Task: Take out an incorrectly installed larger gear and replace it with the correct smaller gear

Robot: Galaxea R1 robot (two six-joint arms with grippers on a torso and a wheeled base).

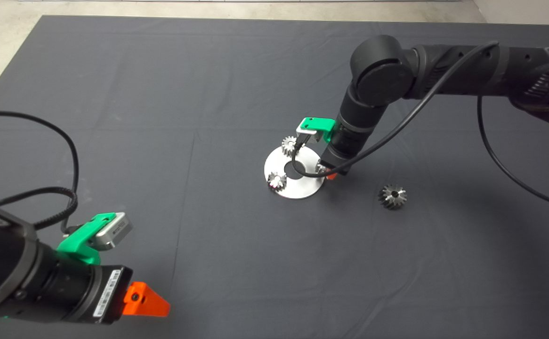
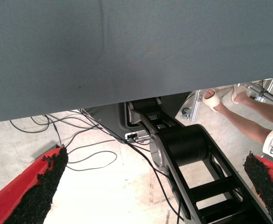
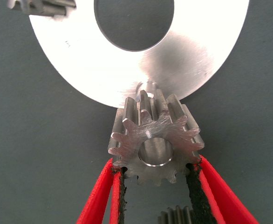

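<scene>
Smaller gear sat pinched between your right claw's red fingers at the near-right rim of the steel disc, bore upright, while the larger gear lay on the mat well right of it and your left claw waited open at the mat's near-left corner.

a: the smaller gear is grey metal, its face brushed with fine scratches, its bore smooth and shiny.
b: the round plate is polished metal, bright and faintly scuffed. the mat is matt dark cloth, creased.
a: the pads are rough and black, on glossy red plastic.
</scene>
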